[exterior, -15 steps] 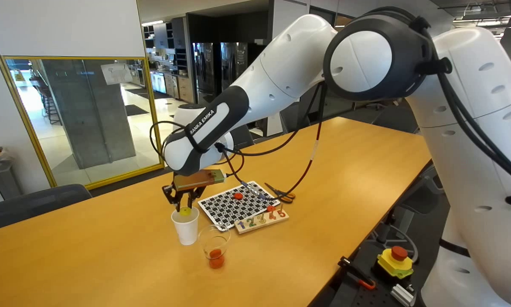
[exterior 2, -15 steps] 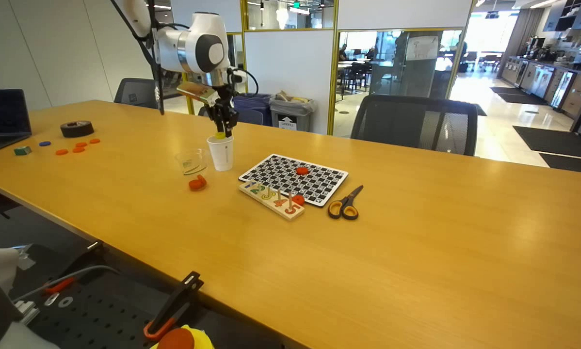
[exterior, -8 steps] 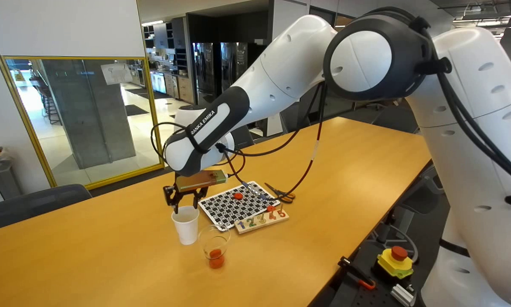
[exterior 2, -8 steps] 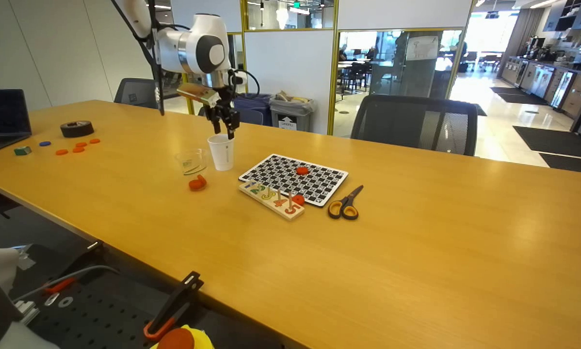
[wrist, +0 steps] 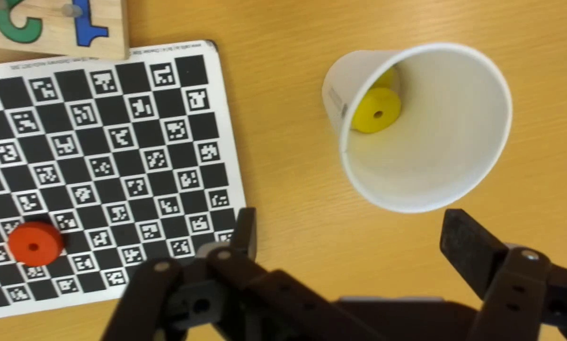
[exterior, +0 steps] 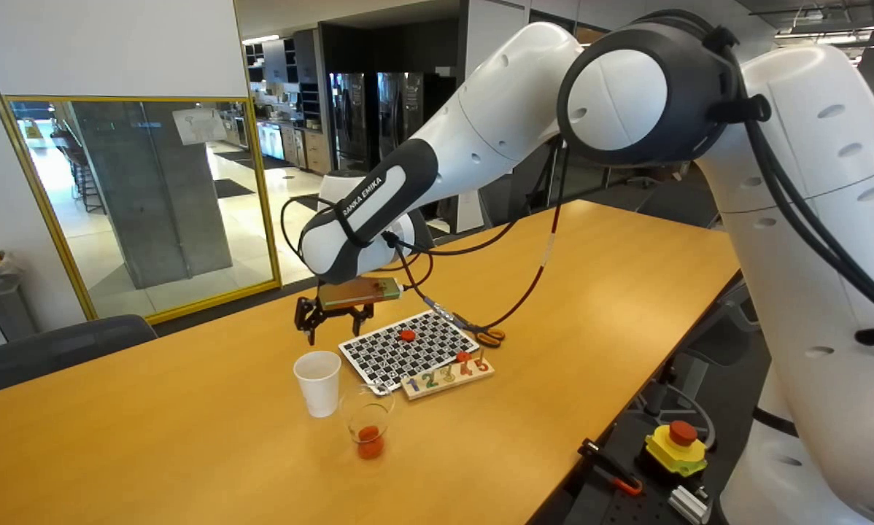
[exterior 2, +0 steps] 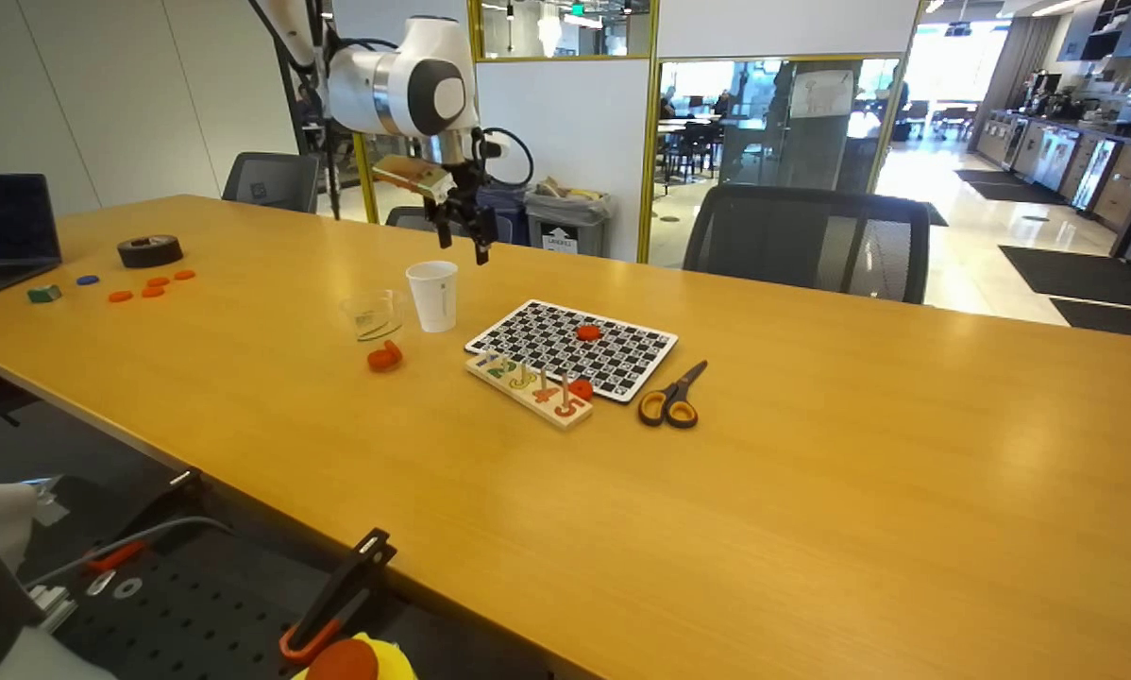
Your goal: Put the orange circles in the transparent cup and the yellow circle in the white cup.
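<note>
Gripper (wrist: 351,229) hangs spread and empty in the wrist view, the yellow circle (wrist: 377,112) inside the white cup (wrist: 447,137). In an exterior view, orange circles (exterior: 370,442) sit in the transparent cup (exterior: 368,415); another circle (exterior: 407,335), on the checkered board (exterior: 379,364), likely wants a centred descent.

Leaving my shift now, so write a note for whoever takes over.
Pincer: open, empty, hanging near the white cup.
Done: yellow disc in that cup, perhaps two; orange discs in the clear cup next to it.
Left: orange disc on the checkerboard, another disc by the number board; possibly the four flat discs near the tape too.
</note>
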{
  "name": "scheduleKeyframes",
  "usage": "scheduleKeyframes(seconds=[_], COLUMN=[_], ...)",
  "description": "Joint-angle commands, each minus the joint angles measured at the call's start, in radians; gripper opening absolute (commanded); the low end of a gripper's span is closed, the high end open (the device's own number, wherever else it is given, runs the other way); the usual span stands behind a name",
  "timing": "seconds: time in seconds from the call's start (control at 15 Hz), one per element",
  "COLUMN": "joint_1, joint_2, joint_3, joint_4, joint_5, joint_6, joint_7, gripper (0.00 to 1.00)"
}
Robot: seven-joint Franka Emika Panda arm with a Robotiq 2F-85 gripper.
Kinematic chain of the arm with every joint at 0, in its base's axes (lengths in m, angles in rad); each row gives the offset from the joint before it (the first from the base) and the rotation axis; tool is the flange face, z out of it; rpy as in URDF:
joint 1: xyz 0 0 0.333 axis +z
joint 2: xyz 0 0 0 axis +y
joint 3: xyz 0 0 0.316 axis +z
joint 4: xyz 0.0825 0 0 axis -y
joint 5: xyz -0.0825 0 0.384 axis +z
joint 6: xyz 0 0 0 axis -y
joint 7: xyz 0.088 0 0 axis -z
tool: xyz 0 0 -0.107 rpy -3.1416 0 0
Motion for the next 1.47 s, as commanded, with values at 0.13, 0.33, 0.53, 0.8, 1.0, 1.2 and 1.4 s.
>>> scheduleKeyframes(seconds=[0.13,0.33,0.53,0.8,1.0,1.2,1.4], joint_1=[-0.047,-0.065,-0.083,-0.1,-0.126,-0.147,-0.18], joint_2=[-0.037,-0.014,0.017,0.082,0.132,0.174,0.216], joint_3=[-0.06,-0.094,-0.119,-0.137,-0.124,-0.115,-0.098], joint_4=[-0.027,-0.027,-0.022,0.01,0.052,0.103,0.163], joint_5=[-0.004,-0.008,-0.005,0.003,0.016,0.029,0.049], joint_6=[-0.009,-0.008,0.006,-0.004,-0.011,-0.031,-0.054], joint_7=[0.034,0.056,0.081,0.111,0.082,0.064,0.033], gripper=[1.0,1.0,1.0,1.0,1.0,1.0,1.0])
